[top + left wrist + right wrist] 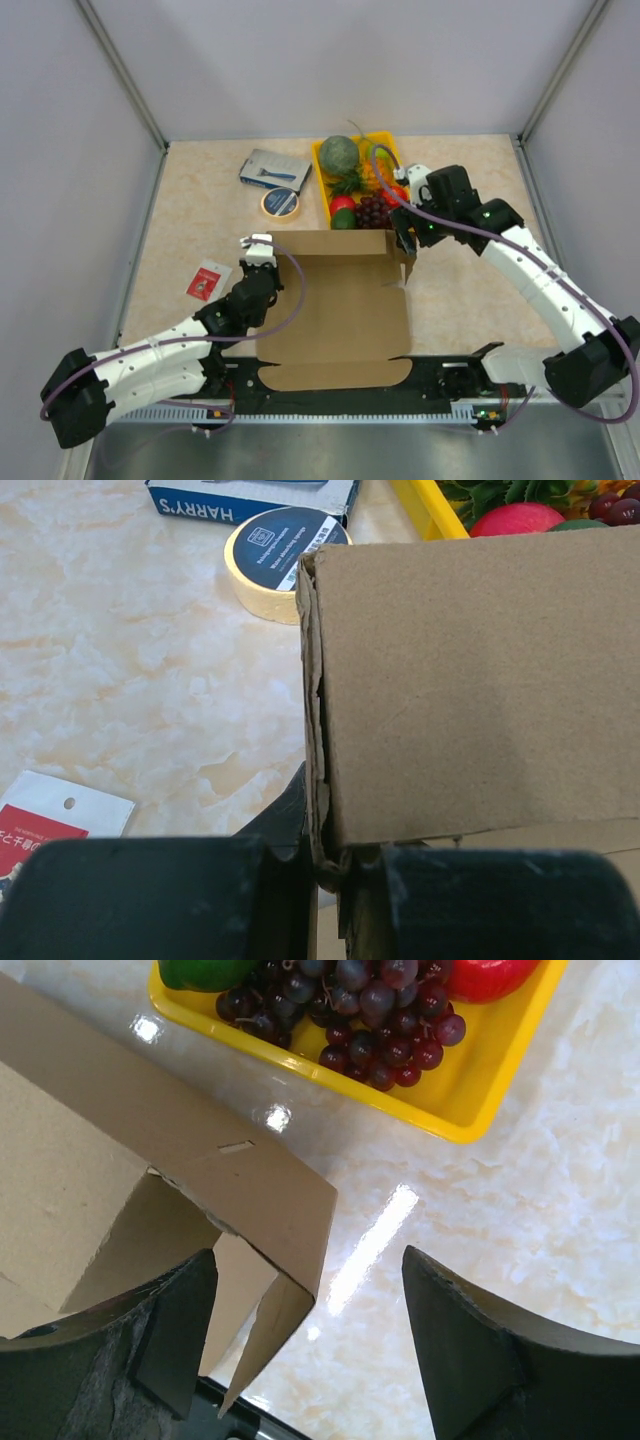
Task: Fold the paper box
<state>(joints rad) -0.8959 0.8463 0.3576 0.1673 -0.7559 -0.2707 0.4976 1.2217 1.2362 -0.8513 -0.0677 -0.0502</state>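
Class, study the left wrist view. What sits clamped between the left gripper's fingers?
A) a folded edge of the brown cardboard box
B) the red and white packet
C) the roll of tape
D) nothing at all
A: the left gripper is shut on the upright corner edge of the paper box, while the tape roll and the red packet lie apart on the table.

One paper box (335, 300), one fruit tray (480, 1080), one tape roll (282, 203), one blue packet (273, 168), one red sachet (207, 281).

Left end effector (330, 875) clamped, right end effector (310, 1290) spread (2 fingers (150, 1345) apart)
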